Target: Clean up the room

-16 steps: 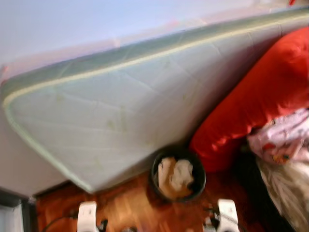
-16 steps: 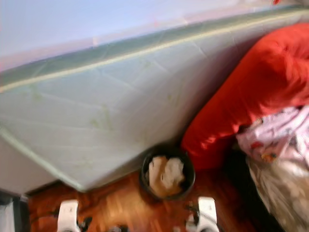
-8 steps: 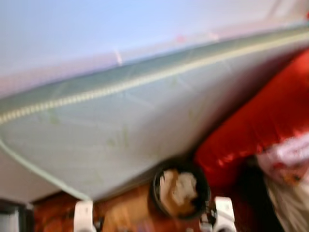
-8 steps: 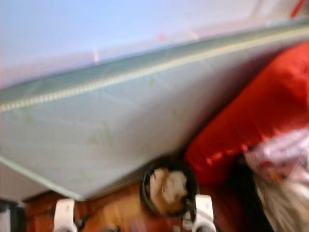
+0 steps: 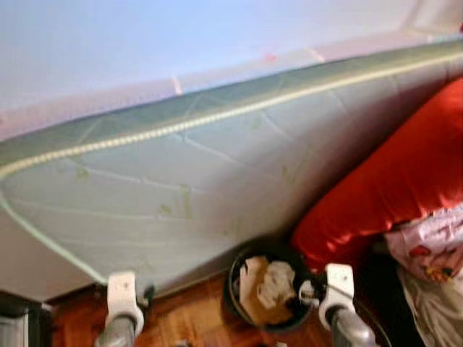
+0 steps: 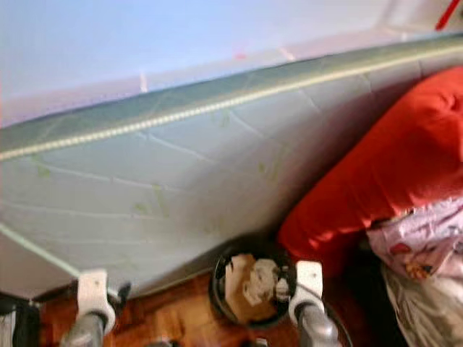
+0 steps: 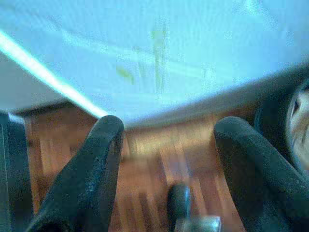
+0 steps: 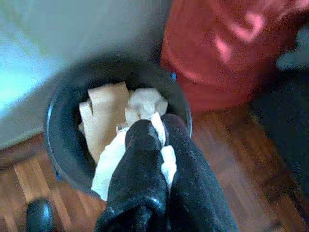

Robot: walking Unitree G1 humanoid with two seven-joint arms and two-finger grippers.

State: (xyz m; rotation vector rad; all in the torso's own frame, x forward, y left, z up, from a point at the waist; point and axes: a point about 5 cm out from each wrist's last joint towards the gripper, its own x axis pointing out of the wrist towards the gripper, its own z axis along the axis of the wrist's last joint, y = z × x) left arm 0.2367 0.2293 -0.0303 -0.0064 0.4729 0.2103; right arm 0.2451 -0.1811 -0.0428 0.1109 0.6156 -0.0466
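A black waste bin (image 5: 233, 280) holding brown paper and white crumpled paper (image 5: 275, 278) stands on the wooden floor against a leaning mattress (image 5: 188, 195). My right gripper (image 8: 157, 126) hangs just above the bin's near-right rim (image 8: 63, 96), shut on a white tissue (image 8: 113, 162) that dangles over the bin's opening. My left gripper (image 7: 169, 130) is open with nothing between its fingers, low over the floor by the mattress's lower left corner. The left wrist (image 5: 121, 296) and the right wrist (image 5: 337, 285) rise from the bottom of the head views.
A big red cushion (image 5: 391, 188) leans right of the bin, with a patterned pink cloth (image 5: 430, 249) and dark things below it. A dark object (image 5: 14, 322) stands at the far left. Wooden floor (image 5: 188, 322) lies bare between my arms.
Both arms have come up and forward in the head views. The right wrist now stands at the bin's right rim. The camera shifted and the blur has eased.
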